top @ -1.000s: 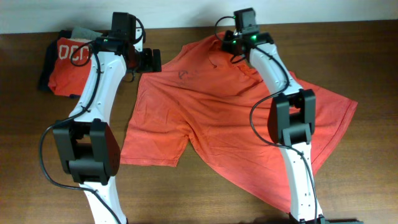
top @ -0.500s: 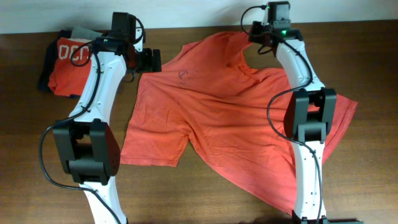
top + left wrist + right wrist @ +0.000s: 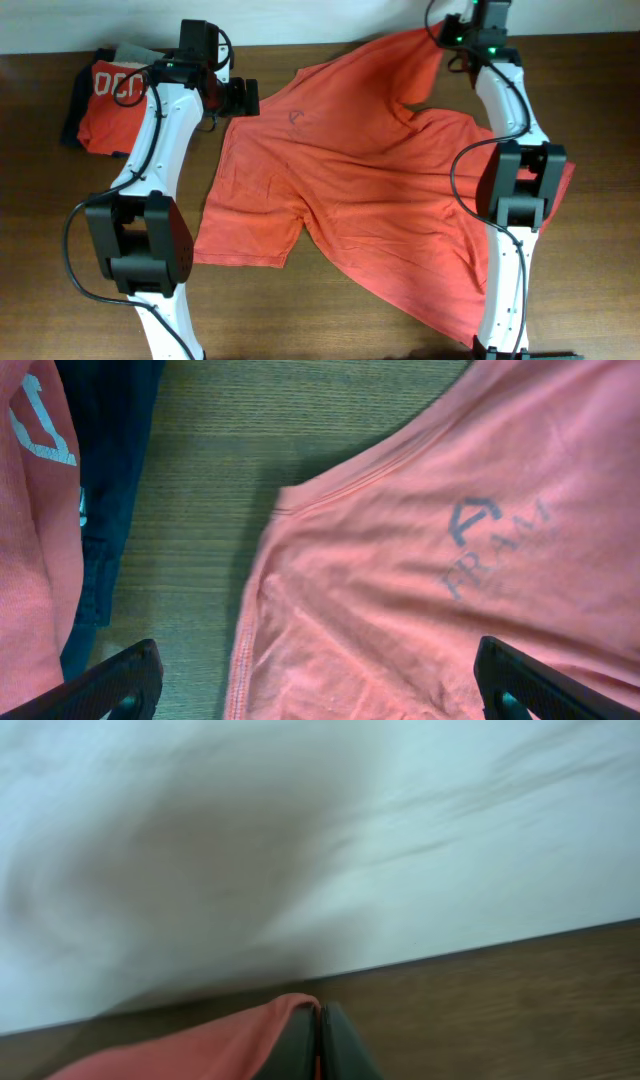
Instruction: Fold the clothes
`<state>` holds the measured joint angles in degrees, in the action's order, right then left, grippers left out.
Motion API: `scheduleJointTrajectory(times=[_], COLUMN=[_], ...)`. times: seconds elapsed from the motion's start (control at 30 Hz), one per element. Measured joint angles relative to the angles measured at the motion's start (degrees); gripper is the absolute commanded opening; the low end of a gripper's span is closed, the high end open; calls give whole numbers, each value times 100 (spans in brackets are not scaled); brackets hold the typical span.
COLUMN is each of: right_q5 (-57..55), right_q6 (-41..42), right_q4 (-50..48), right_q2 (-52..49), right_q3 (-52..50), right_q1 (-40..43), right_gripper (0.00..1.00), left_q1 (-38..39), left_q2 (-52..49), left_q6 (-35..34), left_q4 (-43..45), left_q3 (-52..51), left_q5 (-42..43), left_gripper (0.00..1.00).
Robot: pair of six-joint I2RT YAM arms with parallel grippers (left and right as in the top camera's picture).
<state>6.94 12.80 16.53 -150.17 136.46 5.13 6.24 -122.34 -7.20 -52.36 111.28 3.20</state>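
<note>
The coral-red shirt [image 3: 370, 190] lies spread across the table, its dark chest emblem [image 3: 296, 118] facing up. My right gripper [image 3: 445, 38] is shut on the shirt's top edge near the back of the table and pulls it up and right into a raised ridge. In the right wrist view the shut fingers [image 3: 330, 1040] pinch red fabric [image 3: 200, 1045]. My left gripper [image 3: 248, 97] is open and hovers over the shirt's left shoulder edge. In the left wrist view its fingertips [image 3: 110, 685] stand wide apart over the shirt [image 3: 430, 580] and emblem [image 3: 490, 540].
A folded pile of navy and red-orange garments [image 3: 105, 95] lies at the back left, also in the left wrist view [image 3: 60, 510]. The white wall [image 3: 320, 830] runs just behind the table's back edge. Brown tabletop [image 3: 300, 310] shows in front.
My right gripper has moved right and toward the back edge, dragging the shirt's top edge with it. The left arm has not moved.
</note>
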Motion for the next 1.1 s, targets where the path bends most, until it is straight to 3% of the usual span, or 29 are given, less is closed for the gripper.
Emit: scheduleJointTrajectory(times=[0.03, 0.07, 0.1, 0.37, 0.6, 0.63, 0.67, 0.7, 0.77, 0.9, 1.1], right_q5=[0, -2, 0, 42, 111, 114, 122, 131, 155, 236, 789], right_q6=[24, 4, 4, -153, -424, -431, -479, -514, -505, -516, -699], right_q4=[-37, -70, -92, 466, 3123, 3630, 3967, 4253, 4819, 5305, 4760], right_q2=[0, 0, 0, -2, -2, 0, 7, 11, 35, 37, 28], right_q3=[0, 2, 4, 216, 1808, 2072, 2282, 2437, 2621, 2494, 1672], right_q1=[46, 92, 133, 361, 365, 352, 348, 345, 334, 319, 192], right_gripper=[70, 93, 99, 99, 99, 90, 72, 53, 6, 4, 4], left_q1=[2, 0, 0, 0, 0, 2, 2, 0, 2, 2, 0], left_q2=[0, 0, 0, 0, 0, 0, 0, 0, 0, 0, 0], left_q6=[0, 2, 2, 2, 2, 2, 0, 2, 2, 2, 2], left_q4=[0, 0, 0, 2, -2, 4, -2, 0, 0, 0, 0], left_q3=[0, 0, 0, 0, 0, 0, 0, 0, 0, 0, 0], left_q5=[0, 0, 0, 0, 0, -2, 0, 0, 0, 0, 0], left_gripper=[99, 99, 99, 99, 99, 99, 99, 99, 99, 99, 99])
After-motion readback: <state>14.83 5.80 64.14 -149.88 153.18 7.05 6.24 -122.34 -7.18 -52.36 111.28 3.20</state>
